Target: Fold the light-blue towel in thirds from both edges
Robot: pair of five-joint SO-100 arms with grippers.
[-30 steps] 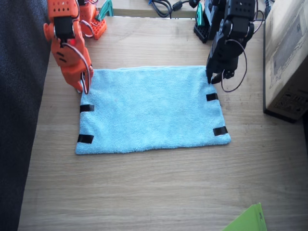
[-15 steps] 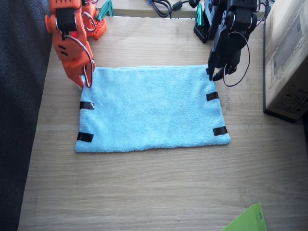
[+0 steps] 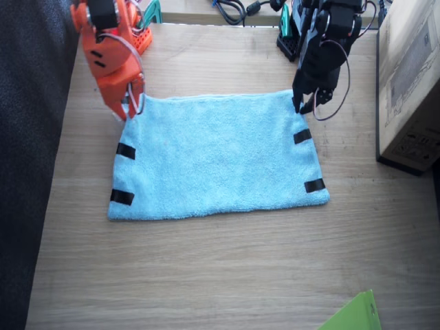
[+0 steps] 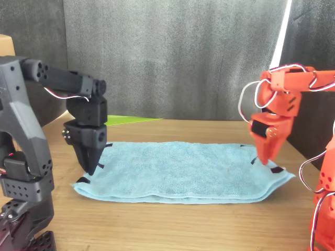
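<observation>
Both grippers pinch the light-blue towel's (image 3: 216,155) far corners; a cardboard box (image 3: 411,82) stands beside.

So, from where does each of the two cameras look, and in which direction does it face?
Fixed view: sits high above the table's near side, looking steeply down at the light-blue towel; shows the orange right arm and the black left arm, each tool at a far towel corner.
Front view: sits low at the opposite table edge, looking level across the towel towards a dark curtain; the arms appear swapped.
Shared: towel, both arms, black tape strips, the green sheet.
</observation>
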